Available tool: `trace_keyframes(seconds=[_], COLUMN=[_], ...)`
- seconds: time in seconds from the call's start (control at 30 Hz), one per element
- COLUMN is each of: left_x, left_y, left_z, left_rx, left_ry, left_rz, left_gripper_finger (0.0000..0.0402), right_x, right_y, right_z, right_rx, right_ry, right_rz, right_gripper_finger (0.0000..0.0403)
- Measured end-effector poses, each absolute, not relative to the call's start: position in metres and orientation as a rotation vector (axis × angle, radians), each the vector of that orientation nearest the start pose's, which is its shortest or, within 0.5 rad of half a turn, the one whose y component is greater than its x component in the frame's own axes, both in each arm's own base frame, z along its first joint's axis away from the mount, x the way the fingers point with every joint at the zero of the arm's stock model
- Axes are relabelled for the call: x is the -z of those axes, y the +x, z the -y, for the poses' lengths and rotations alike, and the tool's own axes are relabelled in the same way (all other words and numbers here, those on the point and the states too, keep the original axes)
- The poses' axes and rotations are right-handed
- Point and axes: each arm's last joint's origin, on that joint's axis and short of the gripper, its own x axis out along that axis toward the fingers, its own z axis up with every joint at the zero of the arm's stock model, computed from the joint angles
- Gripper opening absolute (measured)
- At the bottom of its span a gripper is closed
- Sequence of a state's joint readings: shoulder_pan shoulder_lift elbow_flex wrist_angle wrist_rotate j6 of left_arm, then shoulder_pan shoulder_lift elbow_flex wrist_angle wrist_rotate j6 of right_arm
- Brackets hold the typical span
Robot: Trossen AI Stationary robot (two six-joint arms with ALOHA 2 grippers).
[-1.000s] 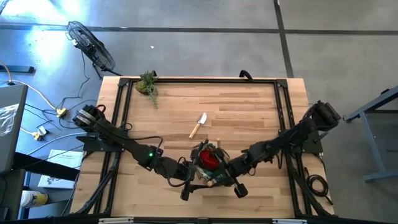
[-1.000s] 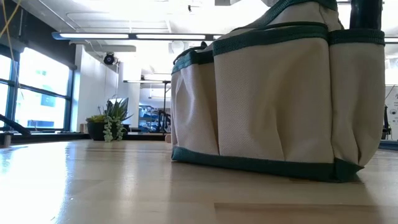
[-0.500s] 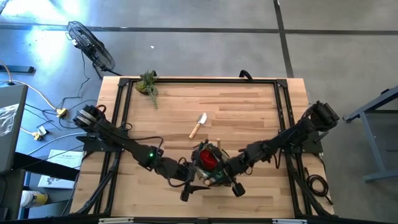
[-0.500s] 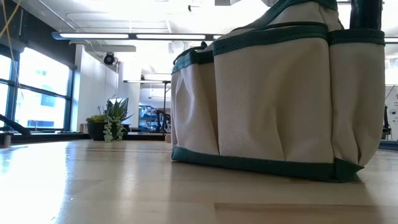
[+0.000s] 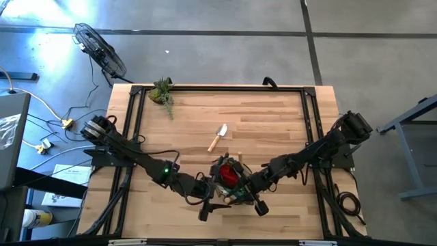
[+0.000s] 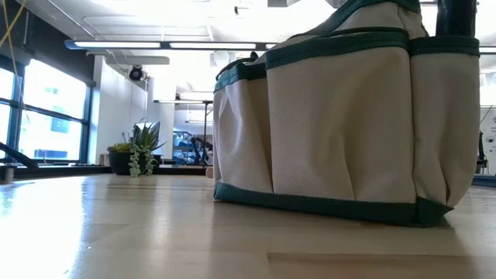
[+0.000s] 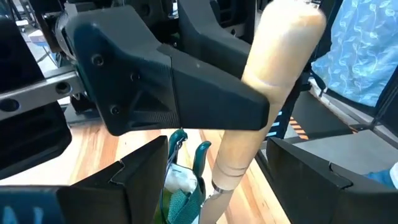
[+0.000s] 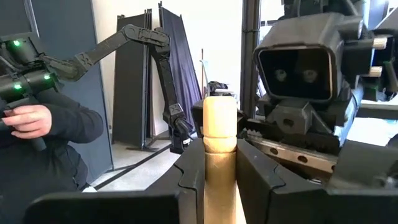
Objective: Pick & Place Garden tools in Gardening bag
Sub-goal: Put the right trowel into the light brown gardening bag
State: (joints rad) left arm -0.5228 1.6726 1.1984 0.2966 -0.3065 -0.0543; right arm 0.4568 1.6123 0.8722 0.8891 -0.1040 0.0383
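The big wooden table [image 5: 273, 123] filled the middle of the high view, and the gardening bag [image 5: 227, 179] sat near its lower edge, right between the two arms. In the low view the bag took up the whole right side of the frame, standing upright. Something red [image 5: 229, 176] showed inside its mouth. The right gripper [image 8: 219, 163] was pressed tight on a wooden handle [image 8: 219, 143], which stood straight up between its two fingers in the right wrist view. The left gripper [image 7: 205, 180] was spread wide, with that same wooden handle [image 7: 273, 93] rising in the gap between its jaws, and a bit of the bag's green trim below. Both grippers were very close together over the bag, so they could bump each other if one moved fast. If the right gripper let go too early, the tool could tip and fall outside the bag, or get stuck on the rim. If the left arm pushed sideways, the soft bag could slide or flop over, because nothing else held it. One trowel [image 5: 218, 137] lay alone in the middle of the table, above the bag in the high view, and was not yet packed. A small plant [image 5: 162, 91] sat at the upper left corner of the table, well away. A person's hand [image 8: 28, 121] holding a controller showed at the left of the right wrist view, far behind the table.
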Motion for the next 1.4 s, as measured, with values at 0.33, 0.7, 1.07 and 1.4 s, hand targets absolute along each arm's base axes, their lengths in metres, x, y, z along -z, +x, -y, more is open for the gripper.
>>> trace_keyframes(seconds=[0.33,0.7,1.07,1.4], left_x=[-0.2908,-0.2908,-0.291,-0.2911], left_y=[0.34,0.3399,0.3396,0.3396], left_z=[0.183,0.1833,0.1831,0.1829], left_rx=[0.2,0.206,0.188,0.184], left_ry=[0.003,0.003,0.021,0.021], left_rz=[-0.17,-0.171,-0.167,-0.167], left_gripper_finger=[0.0266,0.0164,0.0068,0.0064], right_x=[-0.2603,-0.2595,-0.2595,-0.259], right_y=[0.3108,0.3108,0.3107,0.3108], right_z=[-0.1561,-0.1561,-0.1557,-0.1557], right_rx=[-0.563,-0.562,-0.558,-0.557], right_ry=[0.073,0.072,0.077,0.08], right_rz=[0.132,0.124,0.122,0.115], right_gripper_finger=[0.0053,0.0053,0.0053,0.0057])
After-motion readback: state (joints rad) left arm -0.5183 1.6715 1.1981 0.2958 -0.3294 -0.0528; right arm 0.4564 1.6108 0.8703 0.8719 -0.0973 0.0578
